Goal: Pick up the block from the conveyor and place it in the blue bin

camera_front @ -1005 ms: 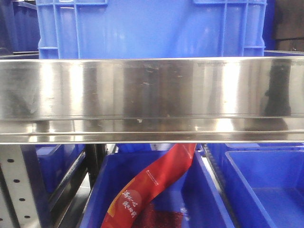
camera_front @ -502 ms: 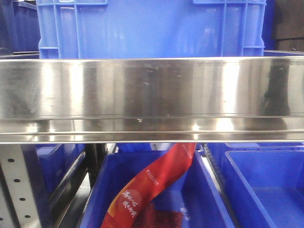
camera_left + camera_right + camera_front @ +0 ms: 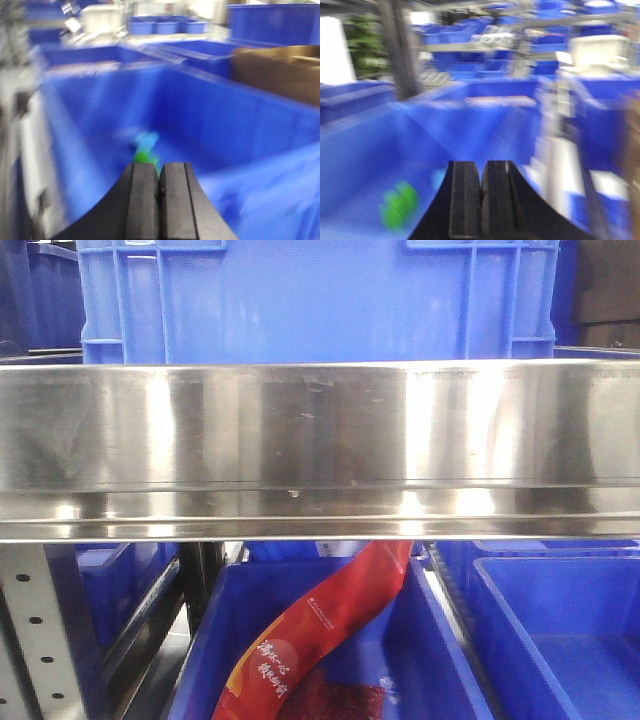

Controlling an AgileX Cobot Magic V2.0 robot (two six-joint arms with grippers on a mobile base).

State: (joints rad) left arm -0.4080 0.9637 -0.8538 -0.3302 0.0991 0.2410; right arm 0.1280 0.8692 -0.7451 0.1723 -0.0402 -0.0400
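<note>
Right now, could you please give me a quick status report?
Both hands shut, left hand, right hand, holding nothing. Green block lies in the blue bin. Wrist views blurred; conveyor not visible.

Blue crate (image 3: 318, 300) on steel shelf (image 3: 320, 440)
</note>
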